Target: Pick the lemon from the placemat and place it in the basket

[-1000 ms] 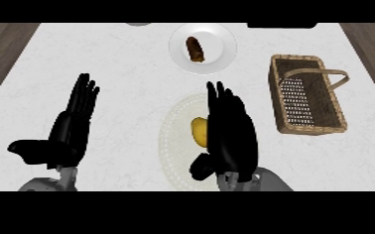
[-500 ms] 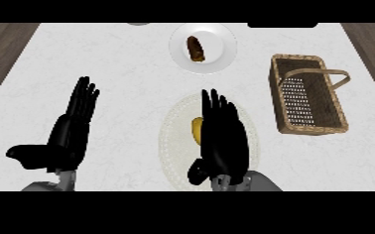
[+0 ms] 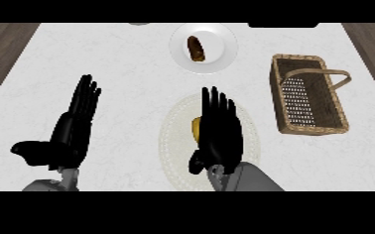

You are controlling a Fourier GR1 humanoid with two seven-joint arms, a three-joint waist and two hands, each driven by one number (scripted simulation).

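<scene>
Half of the lemon (image 3: 196, 129) showed as a yellow sliver on the round placemat (image 3: 173, 134), the rest hidden under the right hand (image 3: 218, 139), which lay flat above it with fingers straight and holding nothing. The basket (image 3: 307, 96) stood well apart at the right of the white worktop (image 3: 124, 59), and a plate (image 3: 219, 44) with a brown item (image 3: 196, 48) sat beyond the placemat, while the left hand (image 3: 70, 134) rested open at the lower left, fingers up.

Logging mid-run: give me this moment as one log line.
right hand: open, over lemon on placemat | left hand: open, resting | basket: no lemon
</scene>
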